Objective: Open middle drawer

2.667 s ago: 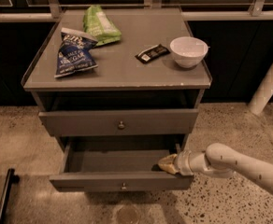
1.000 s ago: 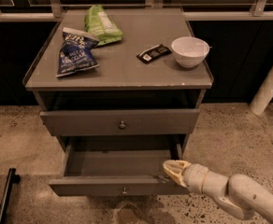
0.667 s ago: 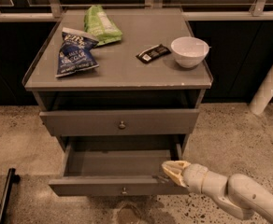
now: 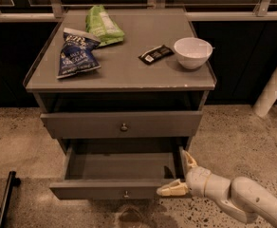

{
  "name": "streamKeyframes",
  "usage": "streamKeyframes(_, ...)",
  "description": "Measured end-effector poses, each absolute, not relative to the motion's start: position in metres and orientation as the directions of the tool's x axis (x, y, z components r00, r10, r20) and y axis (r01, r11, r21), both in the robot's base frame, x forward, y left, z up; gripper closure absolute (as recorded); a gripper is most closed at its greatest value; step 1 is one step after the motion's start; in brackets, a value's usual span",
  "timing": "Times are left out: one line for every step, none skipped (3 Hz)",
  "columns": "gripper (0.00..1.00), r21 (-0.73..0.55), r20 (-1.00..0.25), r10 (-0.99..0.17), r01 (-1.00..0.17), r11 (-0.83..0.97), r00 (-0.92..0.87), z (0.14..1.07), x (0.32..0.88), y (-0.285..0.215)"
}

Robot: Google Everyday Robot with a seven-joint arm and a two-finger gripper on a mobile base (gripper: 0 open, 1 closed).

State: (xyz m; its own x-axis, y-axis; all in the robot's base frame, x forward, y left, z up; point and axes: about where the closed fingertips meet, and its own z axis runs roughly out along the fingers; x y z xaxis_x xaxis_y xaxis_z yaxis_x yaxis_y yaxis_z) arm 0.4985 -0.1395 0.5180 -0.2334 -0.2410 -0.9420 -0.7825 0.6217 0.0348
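From my station I see the grey flat-fronted middle drawer (image 4: 96, 190) standing open, its front panel set well forward of the grey cabinet's face and low in the view, below the shut grey drawer (image 4: 81, 125) with its own round knob (image 4: 124, 126). The open drawer's long axis runs left to right across the view, and its front faces toward the camera. At the centre of that front sits a small round metal knob (image 4: 126, 194). The tray behind the front is a shallow, dark grey box, and I can see its floor bare. The cream-coloured gripper (image 4: 172, 173) is at the drawer's right front corner, reaching in from the lower right on a pale jointed arm (image 4: 245, 201). Its fingers (image 4: 169, 190) are spread apart and grip nothing. One lies along the right end of the front panel and the other points up beside the drawer's right wall. I cannot tell whether either one touches the drawer. On the grey tabletop (image 4: 129, 72) lie a blue chip bag (image 4: 77, 53), a green snack bag (image 4: 103, 25), a small black wrapper (image 4: 155, 54) and a white round bowl (image 4: 192, 52).
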Motion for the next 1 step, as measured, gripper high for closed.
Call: streamKeyframes(0.00, 0.035, -0.942, -0.241, -0.783, 0.622, -0.233, 0.5180, 0.4985, -0.1395)
